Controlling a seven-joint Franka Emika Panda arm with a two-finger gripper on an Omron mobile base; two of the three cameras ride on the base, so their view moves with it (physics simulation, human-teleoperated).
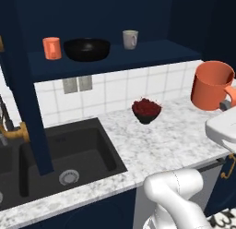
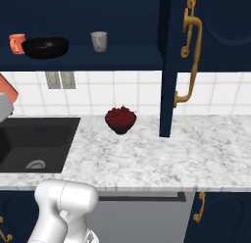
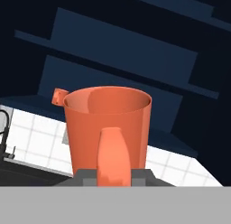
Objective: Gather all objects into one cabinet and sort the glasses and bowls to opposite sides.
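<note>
Navy cabinet (image 1: 115,57): shelf carries, L to R, orange mug (image 1: 52,48), black bowl (image 1: 86,49), grey-beige mug (image 1: 130,39). Marble tabletop (image 1: 175,140) w/ sink (image 1: 64,154); red bowl (image 1: 146,110) sits on it below shelf. Tool (image 3: 115,177) closed on handle of 2nd orange mug (image 3: 108,128), upright, held above tabletop R of cabinet.

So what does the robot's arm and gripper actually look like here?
The arm is glossy white, with rounded, bulbous segments; the right base view shows the same smooth white casing. The gripper shows as a blocky dark grey shape at the bottom of the hand view. No cables are visible.
</note>
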